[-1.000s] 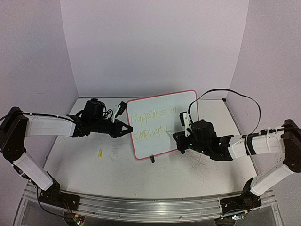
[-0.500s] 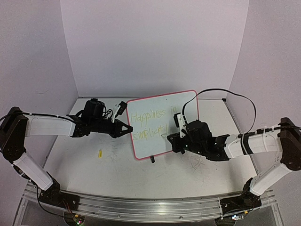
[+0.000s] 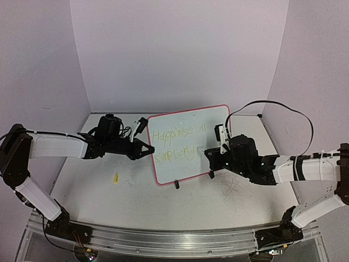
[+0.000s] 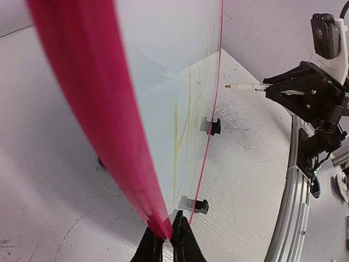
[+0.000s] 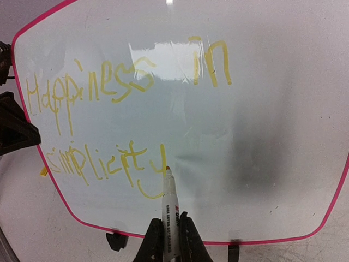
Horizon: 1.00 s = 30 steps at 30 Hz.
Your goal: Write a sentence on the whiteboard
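**At the board's edge: last letter down, thin margin for error**

On the table, the whiteboard (image 3: 181, 172) stands nearly upright on its two black clip feet (image 5: 115, 240), facing the right arm. The left end effector (image 4: 168, 239) is pinched narrow on the pink rim at the board's left side and steadies it. The right end effector (image 5: 166, 233) is clamped on a marker (image 5: 169, 203) whose tip sits at the tail of the final "y". From these views I cannot be sure whether the tip is touching or just off the surface. The sentence (image 5: 109, 87) reads "Happiness in simplicity" in pale yellow on two lines and looks complete or very close to it.

The main risk is force. A firm push from the marker could rock the board back on its small feet and drag the rim out of the left pinch, because only a sliver of edge is held. Pulling away low or sideways could drag the tip or fingers through fresh ink and smear the last letters. The ink is also faint, so a light stroke may barely show.
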Tool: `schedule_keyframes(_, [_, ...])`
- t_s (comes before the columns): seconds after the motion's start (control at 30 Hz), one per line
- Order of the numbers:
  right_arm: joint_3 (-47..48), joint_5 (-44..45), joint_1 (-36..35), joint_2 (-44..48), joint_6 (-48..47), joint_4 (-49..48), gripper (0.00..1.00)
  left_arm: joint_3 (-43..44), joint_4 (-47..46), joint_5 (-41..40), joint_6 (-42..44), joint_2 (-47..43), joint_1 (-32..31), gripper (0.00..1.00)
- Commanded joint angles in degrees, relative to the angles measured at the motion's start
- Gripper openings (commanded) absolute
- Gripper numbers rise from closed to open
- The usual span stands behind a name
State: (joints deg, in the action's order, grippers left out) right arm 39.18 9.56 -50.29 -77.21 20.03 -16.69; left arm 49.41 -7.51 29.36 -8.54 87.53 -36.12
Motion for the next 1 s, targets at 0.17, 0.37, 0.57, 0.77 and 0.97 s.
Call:
schedule_keyframes(0.17, [1.01, 0.40, 0.96, -2.62, -0.48, -2.74, 0.00, 1.30, 2.34, -3.81, 4.32, 0.89, -0.12, 0.00])
schedule_keyframes(0.37, [1.48, 1.33, 1.64, -5.19, -0.79, -4.14, 0.00, 1.18, 2.37, -3.96, 4.49, 0.72, -0.10, 0.00])
schedule_keyframes(0.57, [1.15, -1.27, 1.58, 2.16, -1.54, -1.73, 0.00, 1.29, 2.41, -4.35, 4.41, 0.72, -0.17, 0.00])
schedule_keyframes(0.77, [-2.18, 0.03, 1.69, 19.54, -1.61, 6.68, 0.00, 1.73, 2.48, -5.67, 3.85, 0.48, -0.10, 0.13])
schedule_keyframes(0.97, [-1.98, 7.68, 1.70, 26.51, -5.72, 11.40, 0.00, 1.42, 2.44, -7.30, 2.71, -2.19, -0.02, 0.37])
